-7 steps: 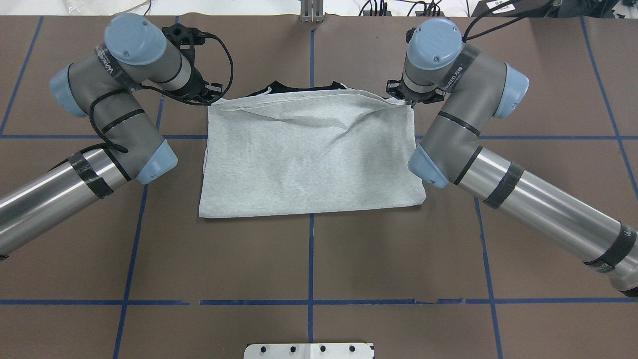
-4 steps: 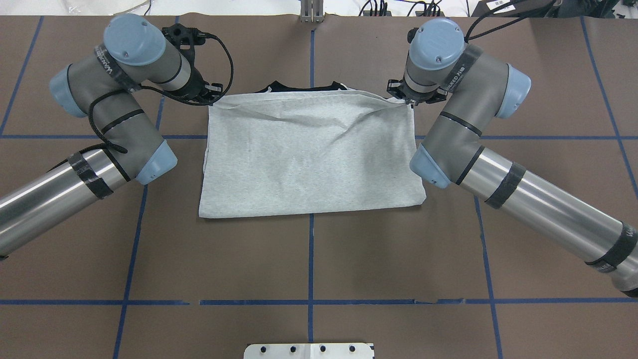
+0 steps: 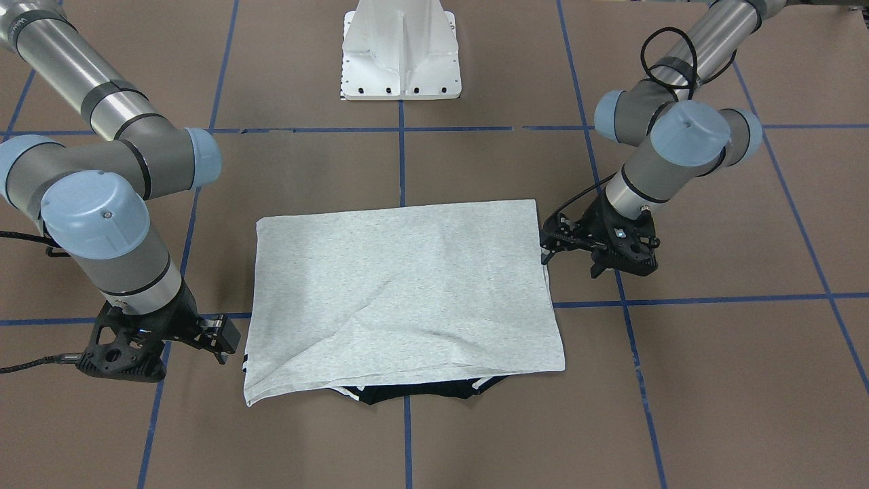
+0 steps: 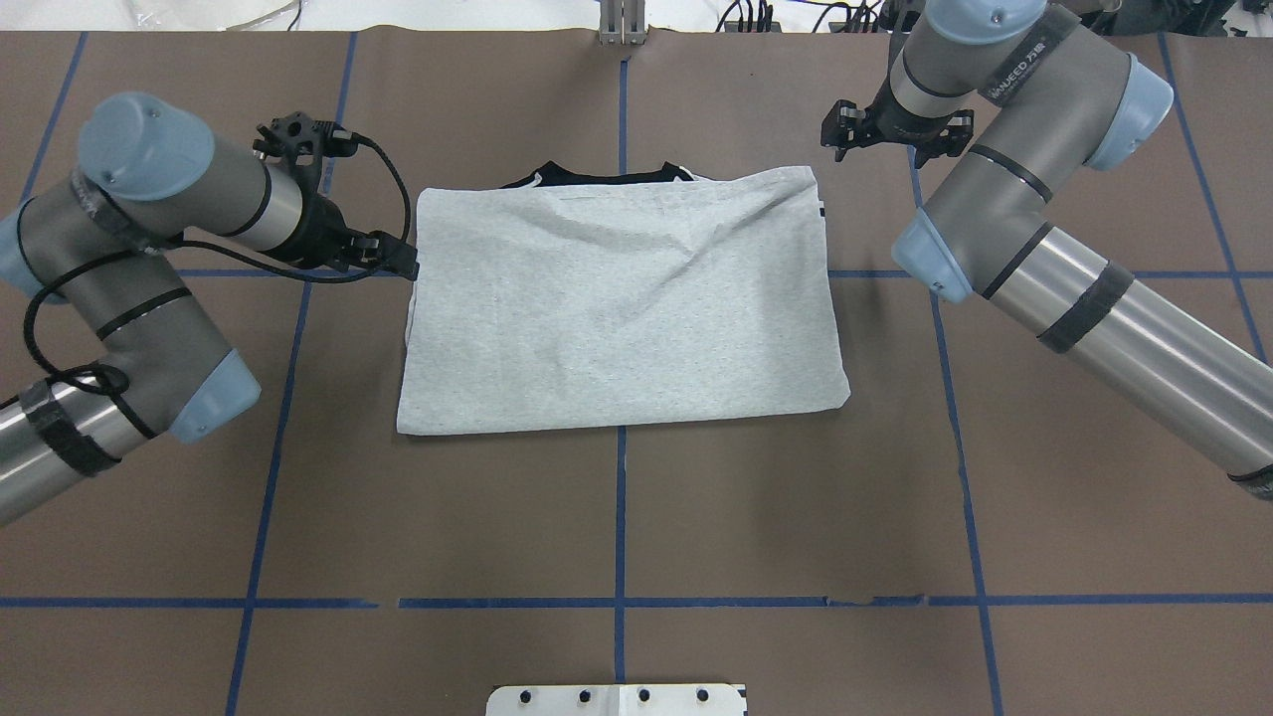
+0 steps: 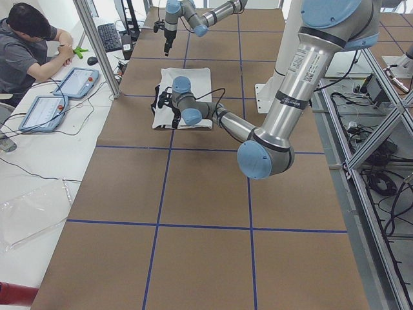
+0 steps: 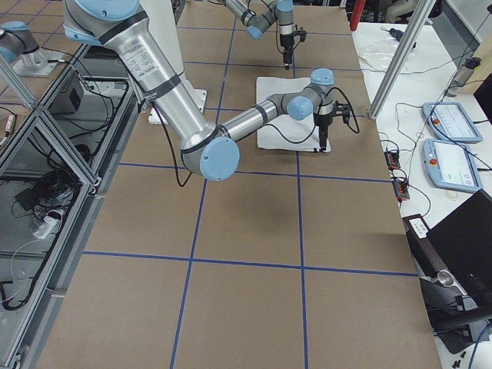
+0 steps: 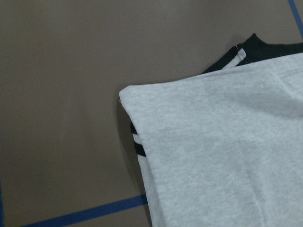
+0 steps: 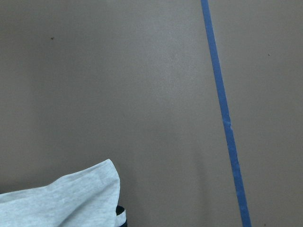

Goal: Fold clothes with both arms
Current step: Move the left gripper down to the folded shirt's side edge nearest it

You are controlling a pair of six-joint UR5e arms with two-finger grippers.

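1. Brown table top fills the overhead view, and blue tape lines grid it into squares.
2. Left-side view: a white desk runs along at 9 o'clock, carrying teach pendants and a keyboard.
3. A person sits at 10 o'clock.
4. At 3 o'clock, an aluminium frame stands over tangled floor cables.

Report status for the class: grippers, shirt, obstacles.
Left gripper at T-shirt side edge, open, not gripping; right gripper clear of it. T-shirt folded flat. No obstacles seen.
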